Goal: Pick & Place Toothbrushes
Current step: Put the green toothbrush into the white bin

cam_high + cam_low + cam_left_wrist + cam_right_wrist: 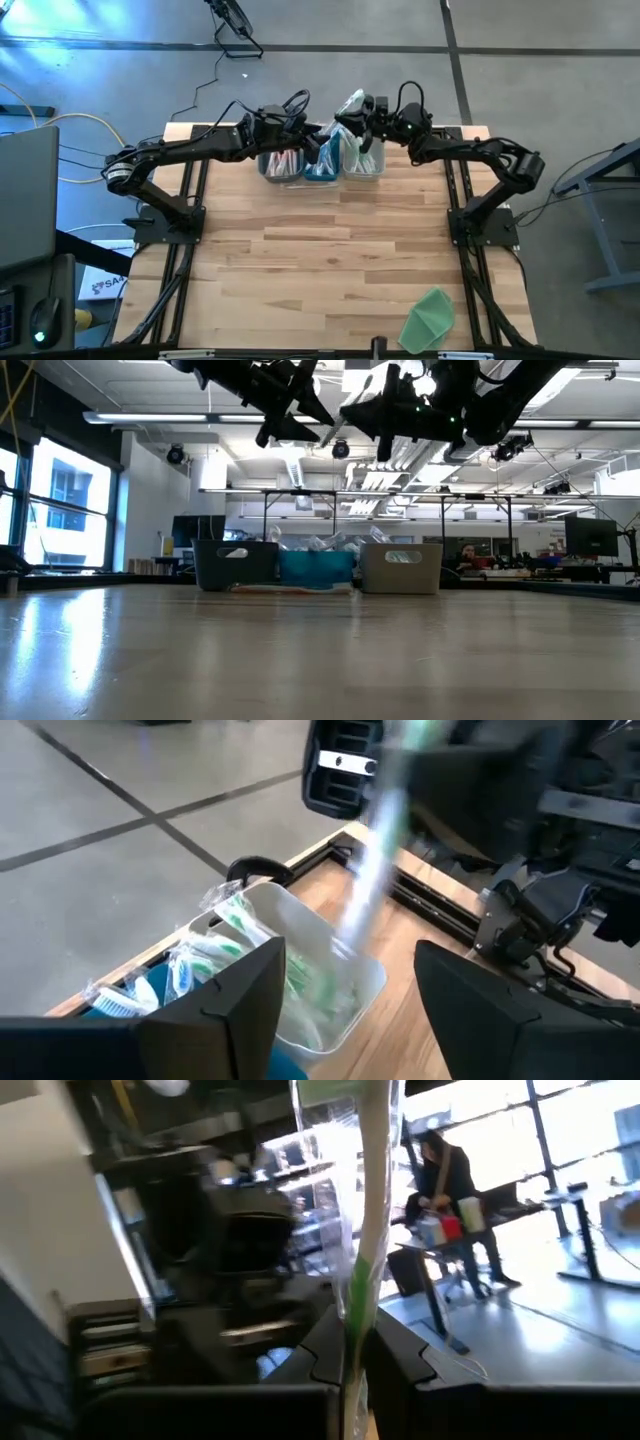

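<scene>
Toothbrushes fill three bins at the worktop's (330,260) far edge: pink ones in the dark bin (283,165), blue in the blue bin (322,170), green in the clear bin (330,990). Above the clear bin, the right hand (352,1365) is clamped on a wrapped green toothbrush (365,1230). The left hand (345,990) hangs beside it, fingers apart. Beyond, a person (450,1190) stands at a desk.

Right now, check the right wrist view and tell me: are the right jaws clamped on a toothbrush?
Yes, the right gripper has its jaws shut on a green-and-white wrapped toothbrush that stands up between them.
</scene>
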{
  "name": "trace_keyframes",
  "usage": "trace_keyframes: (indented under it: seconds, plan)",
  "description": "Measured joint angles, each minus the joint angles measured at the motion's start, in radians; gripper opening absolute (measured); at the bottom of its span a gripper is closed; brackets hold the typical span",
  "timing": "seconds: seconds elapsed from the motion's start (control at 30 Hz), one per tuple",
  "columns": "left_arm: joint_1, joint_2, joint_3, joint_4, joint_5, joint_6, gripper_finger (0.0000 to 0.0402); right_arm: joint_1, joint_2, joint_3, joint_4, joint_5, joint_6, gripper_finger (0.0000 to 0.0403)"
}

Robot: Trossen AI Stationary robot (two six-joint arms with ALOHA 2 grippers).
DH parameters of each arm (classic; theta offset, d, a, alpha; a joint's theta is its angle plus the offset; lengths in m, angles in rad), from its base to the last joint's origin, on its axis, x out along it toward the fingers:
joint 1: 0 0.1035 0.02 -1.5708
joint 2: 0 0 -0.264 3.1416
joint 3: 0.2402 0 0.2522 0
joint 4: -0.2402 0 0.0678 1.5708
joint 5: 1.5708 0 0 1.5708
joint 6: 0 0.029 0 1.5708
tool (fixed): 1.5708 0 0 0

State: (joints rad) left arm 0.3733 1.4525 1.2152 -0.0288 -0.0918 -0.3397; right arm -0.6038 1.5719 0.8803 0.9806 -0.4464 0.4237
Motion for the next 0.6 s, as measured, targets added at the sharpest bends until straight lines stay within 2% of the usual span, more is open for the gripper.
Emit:
trace_keyframes:
  seconds: [0.13,0.27,0.47,0.6]
  plan:
    - [0.000,0.000,0.000,0.000,0.003,-0.006,0.0219,-0.063,-0.008,0.000,-0.071,-0.009,0.067,0.0012]
    - [0.000,0.000,0.000,0.000,0.003,-0.006,0.0220,-0.128,-0.036,0.000,-0.220,-0.026,0.084,0.0012]
    - [0.000,0.000,0.000,-0.002,0.004,-0.006,0.0220,-0.195,-0.107,0.000,-0.489,-0.028,0.011,0.0012]
    - [0.000,0.000,0.000,-0.004,0.003,-0.006,0.0220,-0.222,-0.173,0.000,-0.649,-0.028,-0.098,0.0012]
